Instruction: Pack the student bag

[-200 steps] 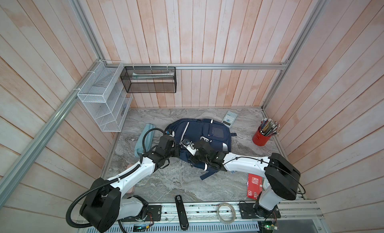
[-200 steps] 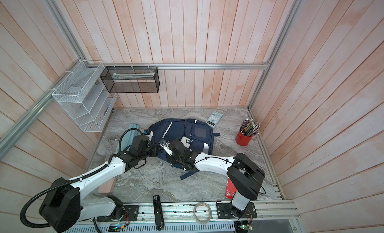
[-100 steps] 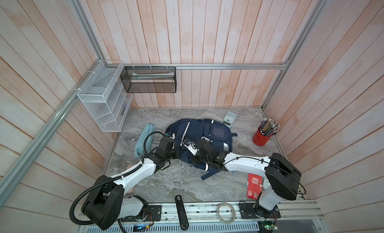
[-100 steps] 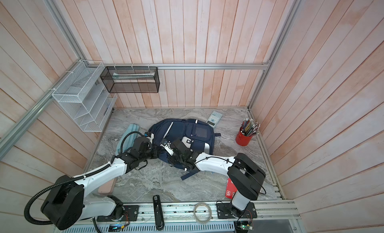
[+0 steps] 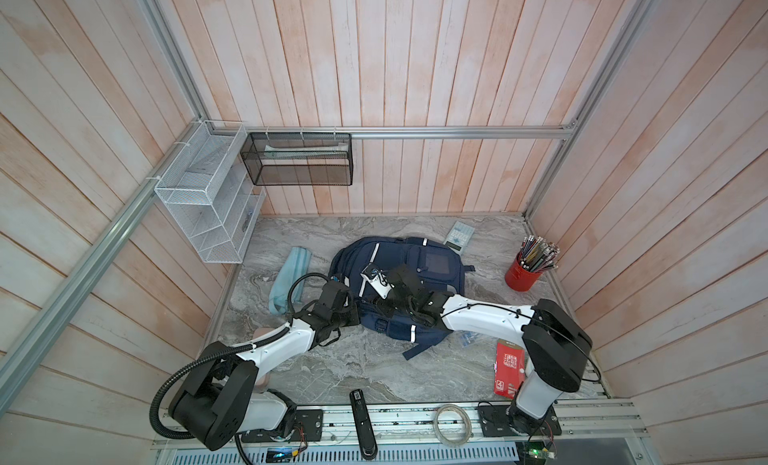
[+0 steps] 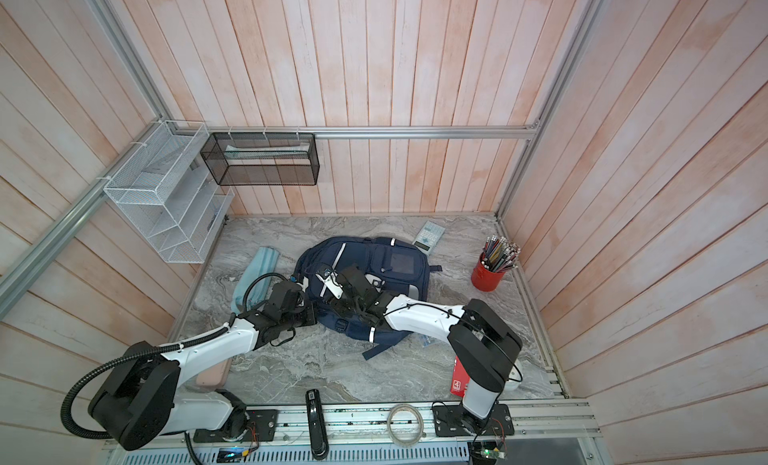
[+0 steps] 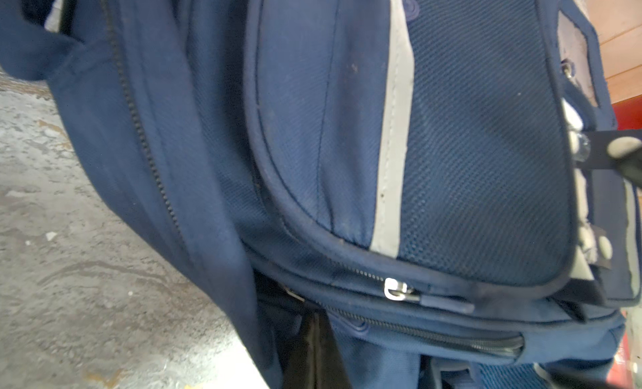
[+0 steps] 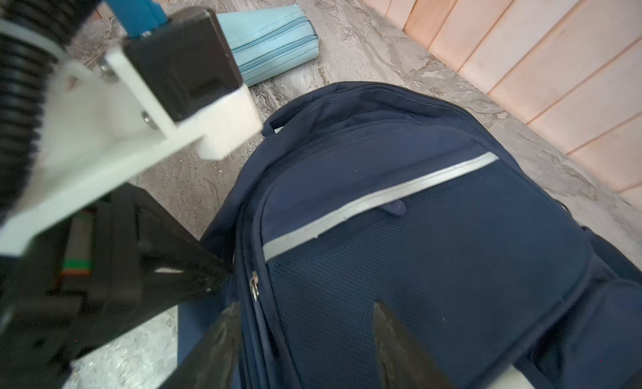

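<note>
Starting nearest, we see a red box (image 5: 508, 363) partly hidden behind the right arm (image 5: 552, 350). Only a white "4" can be read on it. At mid-frame the student bag (image 5: 432, 261) lies flat on the marble table (image 5: 332, 371), its middle partly hidden under the right gripper. The left gripper (image 8: 217, 276) is closed at the bag's side; we cannot tell if it pinches cloth. The right gripper (image 8: 305, 321) stands apart over the mesh panel. Farthest back, the calculator's (image 5: 459, 234) keys are illegible.
</note>
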